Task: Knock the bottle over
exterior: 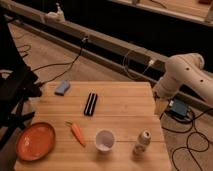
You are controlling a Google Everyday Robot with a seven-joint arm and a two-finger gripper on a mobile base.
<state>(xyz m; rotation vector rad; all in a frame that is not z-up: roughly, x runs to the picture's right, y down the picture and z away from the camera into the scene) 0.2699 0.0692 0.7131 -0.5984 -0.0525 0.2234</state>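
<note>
Bottle stands upright near the desk's near right corner. It sits just right of the white cup, with a small gap between them. Your hand hangs at the desk's right edge, farther back than the bottle and apart from it. It's dark there, so you can't tell how far open the hand is or whether it has hold of anything. The white arm curves up and right from the hand, out past the desk. Carrot lies left of the cup, tilted, not touching it. Orange plate is at the near left corner. Black bar lies mid-desk, its long side running far to near. Blue block is at the far left. Blue box sits on the floor right of the desk, below the arm, with cables around it.
</note>
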